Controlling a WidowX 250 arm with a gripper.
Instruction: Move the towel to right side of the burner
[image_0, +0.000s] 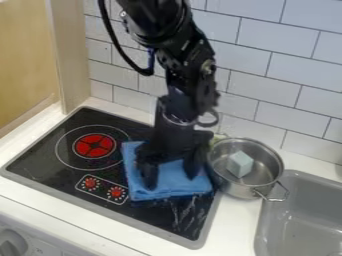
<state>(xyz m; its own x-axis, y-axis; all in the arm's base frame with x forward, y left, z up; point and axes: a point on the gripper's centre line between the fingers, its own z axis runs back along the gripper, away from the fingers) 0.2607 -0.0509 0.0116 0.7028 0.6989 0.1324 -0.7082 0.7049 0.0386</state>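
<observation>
The folded blue towel (167, 193) lies right of the red-lit burner (94, 145), black glass running forward to the cooktop's (41, 146) front rim; the steel pot (232, 188) sits just beside its right edge. Over it, the gripper (171, 176) stands wide apart (whether it touches or holds any fabric, I can't tell)

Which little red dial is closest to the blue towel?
The dial on the right in the picture, just beside the towel. The other dial is farther left, nearer the big red burner.
</observation>
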